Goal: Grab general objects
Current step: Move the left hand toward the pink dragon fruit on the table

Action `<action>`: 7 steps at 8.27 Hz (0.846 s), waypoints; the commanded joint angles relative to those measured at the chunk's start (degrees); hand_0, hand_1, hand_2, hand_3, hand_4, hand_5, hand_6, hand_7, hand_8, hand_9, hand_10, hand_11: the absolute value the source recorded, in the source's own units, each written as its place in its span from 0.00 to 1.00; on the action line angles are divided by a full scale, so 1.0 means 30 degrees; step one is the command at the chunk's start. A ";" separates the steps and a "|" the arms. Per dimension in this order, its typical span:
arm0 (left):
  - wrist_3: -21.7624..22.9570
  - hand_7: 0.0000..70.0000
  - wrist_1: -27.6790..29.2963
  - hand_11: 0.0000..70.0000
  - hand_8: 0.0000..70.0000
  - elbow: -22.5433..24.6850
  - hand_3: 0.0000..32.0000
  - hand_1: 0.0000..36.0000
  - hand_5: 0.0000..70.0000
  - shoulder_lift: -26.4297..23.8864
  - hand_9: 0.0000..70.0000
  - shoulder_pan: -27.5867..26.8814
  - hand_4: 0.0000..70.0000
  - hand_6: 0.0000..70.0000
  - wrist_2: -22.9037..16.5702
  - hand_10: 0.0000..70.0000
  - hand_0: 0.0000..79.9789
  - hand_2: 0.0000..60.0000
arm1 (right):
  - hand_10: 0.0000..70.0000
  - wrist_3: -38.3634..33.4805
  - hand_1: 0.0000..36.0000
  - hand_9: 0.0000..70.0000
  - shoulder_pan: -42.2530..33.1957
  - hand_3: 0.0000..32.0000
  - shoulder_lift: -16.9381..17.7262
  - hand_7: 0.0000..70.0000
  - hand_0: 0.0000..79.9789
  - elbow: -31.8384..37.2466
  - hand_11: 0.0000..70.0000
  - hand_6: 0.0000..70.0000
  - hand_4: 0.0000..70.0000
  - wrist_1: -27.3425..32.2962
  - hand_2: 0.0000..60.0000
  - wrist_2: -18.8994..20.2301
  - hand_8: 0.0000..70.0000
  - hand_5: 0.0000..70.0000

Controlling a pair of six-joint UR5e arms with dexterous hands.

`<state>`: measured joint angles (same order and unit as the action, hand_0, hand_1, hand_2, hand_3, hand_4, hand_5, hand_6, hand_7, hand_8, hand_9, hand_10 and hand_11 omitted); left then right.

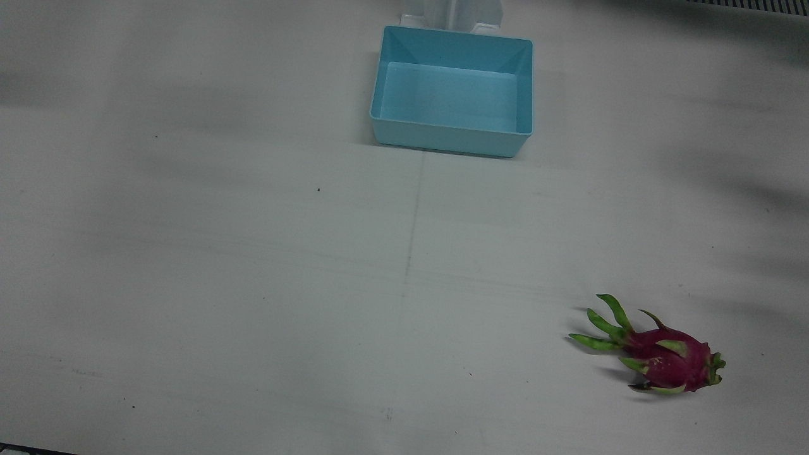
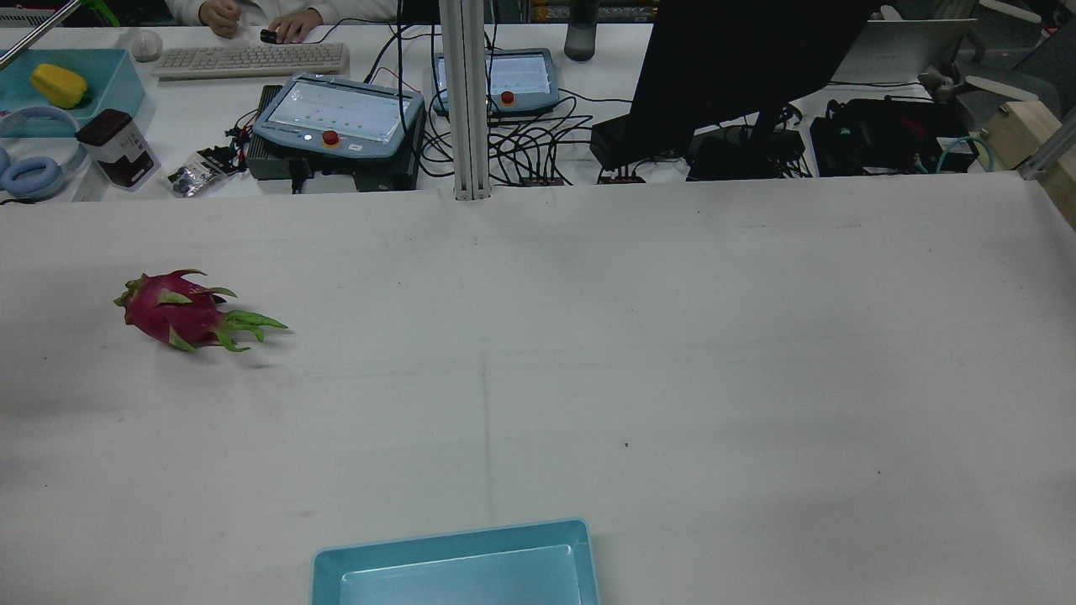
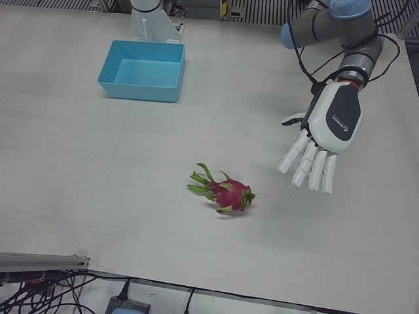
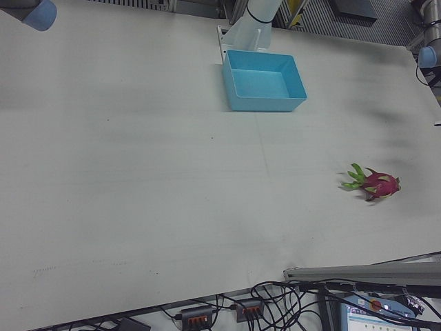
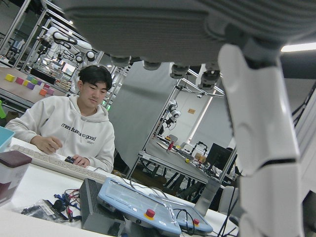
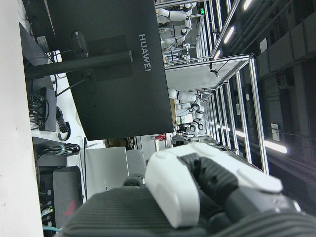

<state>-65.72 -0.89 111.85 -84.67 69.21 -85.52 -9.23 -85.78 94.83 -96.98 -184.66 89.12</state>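
Dragon fruit (image 3: 226, 192) lay alone on the table (image 3: 98, 196), near the empty left hand (image 3: 321, 140), fingers spread. Advised lowering over the pink body, clear of leaves.

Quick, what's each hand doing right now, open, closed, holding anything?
Left hand: open, fingers spread, holding nothing.
Right hand: only a close-up part shows; open or closed cannot be told; holding nothing.

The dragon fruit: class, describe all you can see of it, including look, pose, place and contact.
The dragon fruit is magenta-skinned with green, leaf-like scales. A tuft of longer green tips fans out from one end. It lies on its side on the white table, on the robot's left half, well away from the blue bin. Nothing else touches it; the left robot hand hovers open beside it, apart.
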 commanded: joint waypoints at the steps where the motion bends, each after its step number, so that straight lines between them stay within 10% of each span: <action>1: -0.3838 0.06 -0.0876 0.00 0.00 0.1329 0.55 0.42 0.08 -0.0164 0.00 -0.2324 0.10 0.00 0.1076 0.00 0.65 0.00 | 0.00 0.0000 0.00 0.00 0.0000 0.00 0.0000 0.00 0.00 0.0012 0.00 0.00 0.00 0.0000 0.00 -0.0029 0.00 0.00; 2: -0.4949 0.05 -0.0905 0.00 0.00 0.1213 0.72 0.45 0.00 -0.0484 0.00 -0.3402 0.12 0.00 0.2187 0.00 0.66 0.00 | 0.00 0.0000 0.00 0.00 0.0000 0.00 0.0000 0.00 0.00 0.0012 0.00 0.00 0.00 0.0000 0.00 0.0000 0.00 0.00; 3: -0.6091 0.06 -0.2356 0.00 0.00 0.1183 0.26 0.48 0.83 -0.1734 0.00 -0.4660 0.01 0.00 0.2749 0.00 0.67 0.00 | 0.00 0.0000 0.00 0.00 0.0000 0.00 0.0000 0.00 0.00 0.0012 0.00 0.00 0.00 0.0000 0.00 0.0000 0.00 0.00; 4: -0.6479 0.05 -0.3501 0.00 0.00 0.0341 0.12 0.50 1.00 -0.3313 0.00 -0.5398 0.00 0.00 0.3306 0.00 0.67 0.00 | 0.00 0.0000 0.00 0.00 0.0000 0.00 0.0000 0.00 0.00 0.0012 0.00 0.00 0.00 0.0000 0.00 0.0000 0.00 0.00; 5: -0.6309 0.05 -0.3687 0.00 0.00 -0.1378 0.41 0.53 0.30 -0.4634 0.00 -0.5463 0.07 0.00 0.3428 0.00 0.69 0.00 | 0.00 0.0000 0.00 0.00 0.0000 0.00 0.0000 0.00 0.00 0.0012 0.00 0.00 0.00 0.0000 0.00 0.0000 0.00 0.00; 6: -0.6308 0.06 -0.4588 0.00 0.00 -0.2701 0.58 0.55 0.01 -0.6126 0.00 -0.5522 0.12 0.00 0.3371 0.00 0.70 0.00 | 0.00 0.0000 0.00 0.00 0.0000 0.00 0.0000 0.00 0.00 0.0012 0.00 0.00 0.00 0.0000 0.00 0.0000 0.00 0.00; 7: -0.6279 0.04 -0.4945 0.00 0.00 -0.3381 0.61 0.52 0.00 -0.6576 0.00 -0.5813 0.11 0.00 0.3370 0.00 0.68 0.00 | 0.00 0.0000 0.00 0.00 0.0000 0.00 0.0000 0.00 0.00 0.0012 0.00 0.00 0.00 0.0000 0.00 0.0000 0.00 0.00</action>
<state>-84.42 -12.21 108.02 -98.38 53.30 -75.74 -9.23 -85.78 94.83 -96.94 -184.66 89.12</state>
